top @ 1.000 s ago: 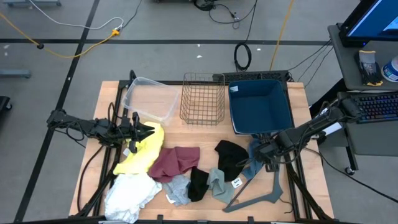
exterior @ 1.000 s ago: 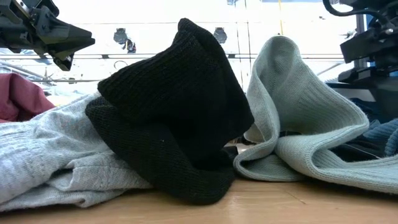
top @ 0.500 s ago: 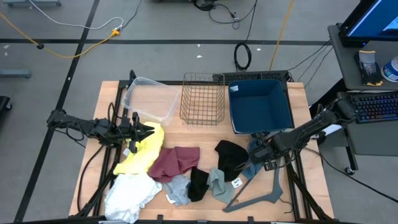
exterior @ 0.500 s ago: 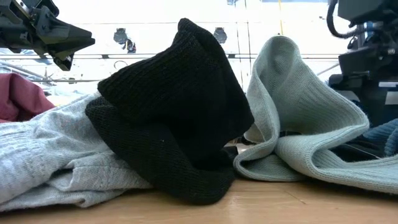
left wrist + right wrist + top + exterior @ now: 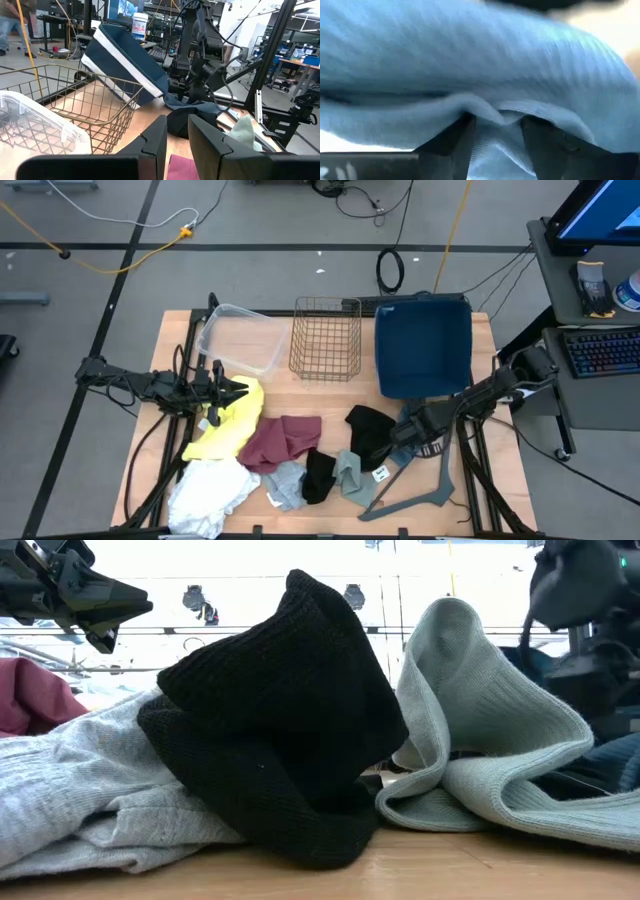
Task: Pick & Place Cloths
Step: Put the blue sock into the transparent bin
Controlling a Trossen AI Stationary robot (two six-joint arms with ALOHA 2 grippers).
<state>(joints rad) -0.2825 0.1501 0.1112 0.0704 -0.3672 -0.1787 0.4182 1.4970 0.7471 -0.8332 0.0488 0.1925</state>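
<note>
The table (image 5: 330, 395) is pale, matt wood. A black cloth (image 5: 280, 720) is coarse ribbed knit; the pale green one (image 5: 490, 730) beside it is finer ribbed knit, the light grey one (image 5: 70, 790) soft jersey. Pressed against the right gripper (image 5: 497, 132), blue cloth (image 5: 470, 65) shows ribbing. The basket (image 5: 326, 338) is thin wire, the tub (image 5: 240, 340) clear glossy plastic.

In the high view, the clear plastic box (image 5: 243, 338) sits in the upper left of the table; the wire basket (image 5: 326, 338) is to its right, and the dark blue bin (image 5: 424, 345) further right. Below them lie the cloths: yellow (image 5: 232, 423) at the left with white (image 5: 208, 490) beneath it, maroon (image 5: 280, 441) in the middle, black (image 5: 370, 433) to its right. The grey plastic hanger (image 5: 420, 498) lies at the lower right.
</note>
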